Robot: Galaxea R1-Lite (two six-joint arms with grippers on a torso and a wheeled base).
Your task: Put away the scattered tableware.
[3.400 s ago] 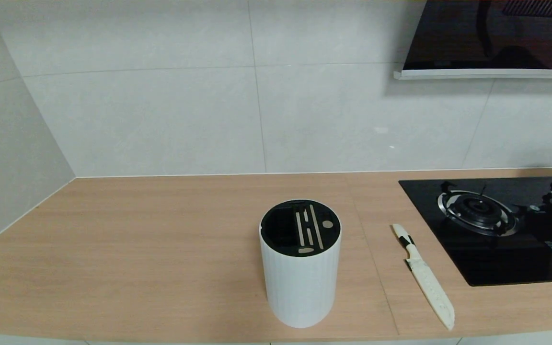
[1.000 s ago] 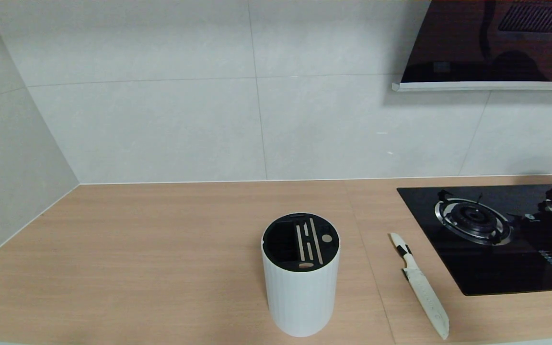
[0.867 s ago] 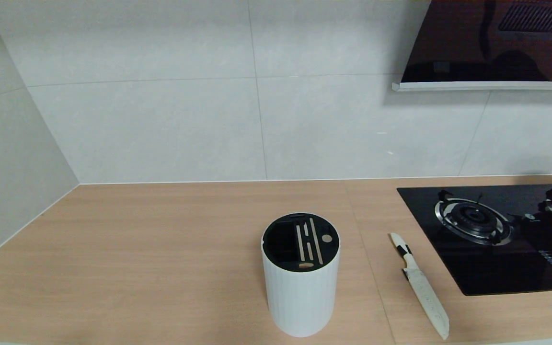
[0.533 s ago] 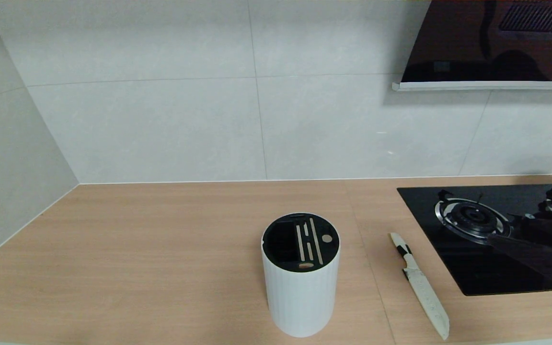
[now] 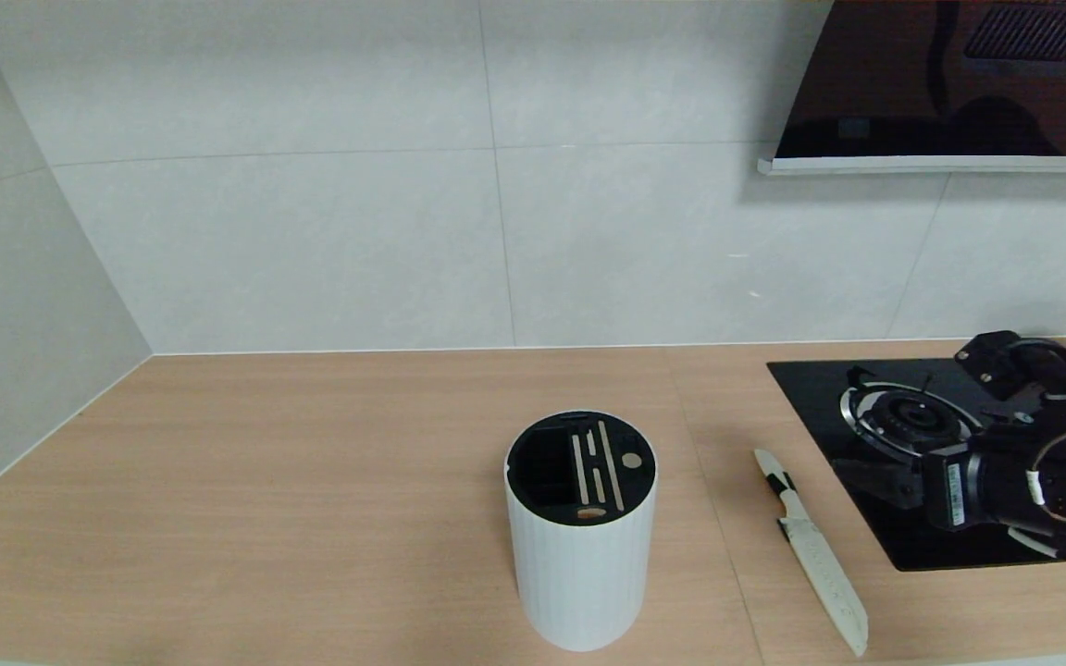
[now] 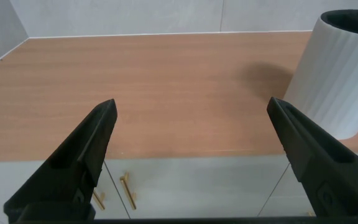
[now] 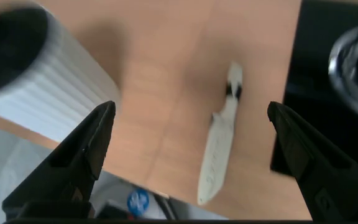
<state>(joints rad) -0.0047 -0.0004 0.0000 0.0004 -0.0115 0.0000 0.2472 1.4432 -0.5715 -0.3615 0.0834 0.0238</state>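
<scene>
White and ribbed, the round knife holder [image 5: 579, 564] stands upright on the wooden counter [image 5: 311, 481], with narrow slots in its black top. The pale knife [image 5: 811, 546] lies flat between the holder and the glass stove [image 5: 811, 388], handle away from you and tip near the front edge. Your right gripper [image 5: 866, 476] hangs wide open and empty just right of the knife, so it is the nearer one. The left gripper [image 6: 191, 104], also spread wide, sits to the left of the holder.
</scene>
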